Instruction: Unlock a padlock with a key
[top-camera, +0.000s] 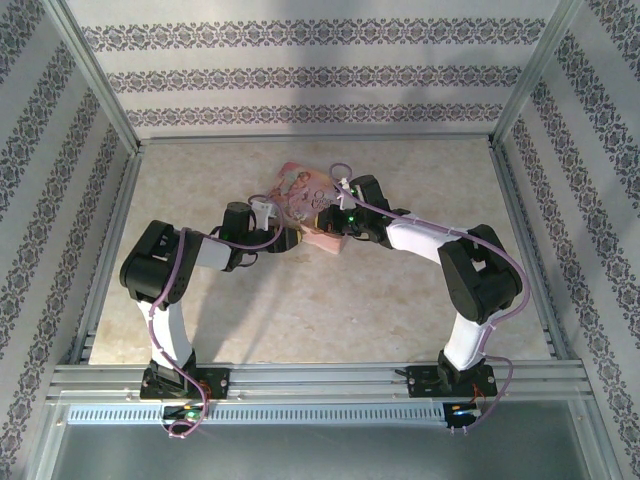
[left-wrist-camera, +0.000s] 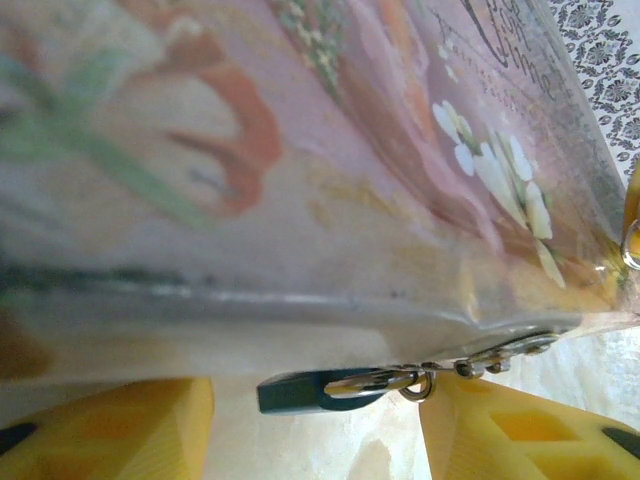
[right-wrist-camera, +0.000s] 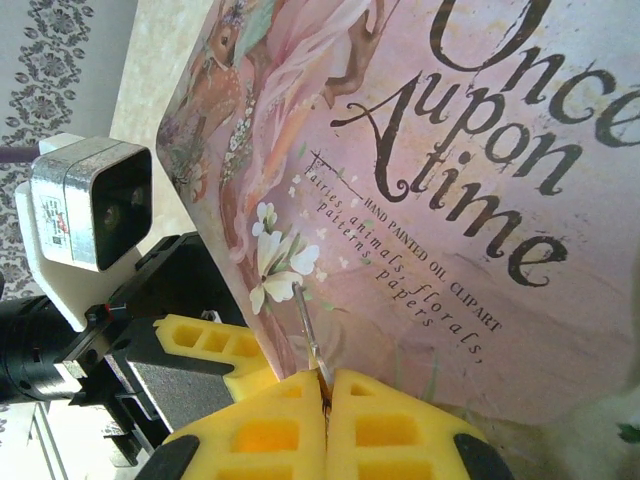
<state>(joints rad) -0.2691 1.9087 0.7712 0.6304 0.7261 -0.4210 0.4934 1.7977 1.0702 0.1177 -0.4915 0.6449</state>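
While the left claw (left-wrist-camera: 320, 432) is hanging spread over the counter (top-camera: 300, 310), the padlock (left-wrist-camera: 290, 392) is lying between its yellow fingers (left-wrist-camera: 130, 430), right against the pink tin's (right-wrist-camera: 450, 250) edge; the right claw (right-wrist-camera: 325, 398) is pinching the key (right-wrist-camera: 308, 335), its thin blade pointing at the tin's lid.

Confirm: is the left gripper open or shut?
Open. The left gripper has its yellow fingers wide apart, with the padlock between them.

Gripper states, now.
Left gripper: open, straddling the padlock.
Right gripper: shut on the key.
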